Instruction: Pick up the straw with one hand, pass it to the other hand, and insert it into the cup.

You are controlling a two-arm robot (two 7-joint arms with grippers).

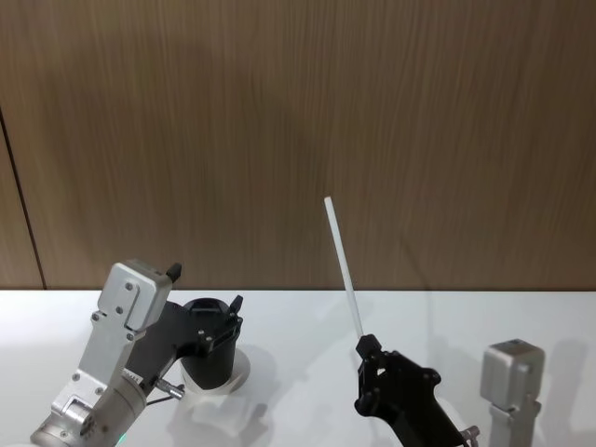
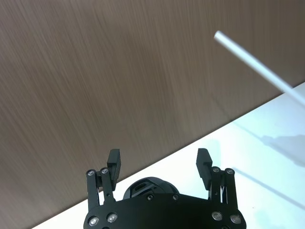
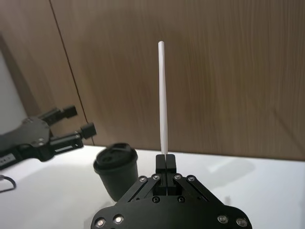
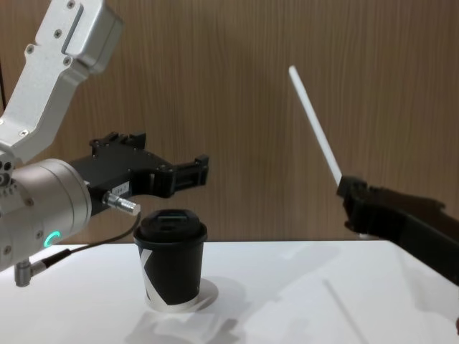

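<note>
The white straw (image 1: 343, 270) stands tilted above the table, its lower end pinched in my right gripper (image 1: 365, 345), which is shut on it; the right wrist view shows the straw (image 3: 163, 95) rising from the closed right gripper (image 3: 165, 160). The black lidded cup (image 4: 171, 265) stands upright at the left of the table. My left gripper (image 4: 172, 154), on the arm with the green ring light, hovers open just above the cup's lid (image 2: 147, 186), well left of the straw (image 4: 315, 129). Nothing lies between the left fingers (image 2: 204, 160).
The white table (image 1: 298, 317) ends at a brown wood-panelled wall (image 1: 372, 112) close behind. Open table surface lies between the cup and the right arm. A dark cable (image 4: 79, 251) hangs from the left wrist beside the cup.
</note>
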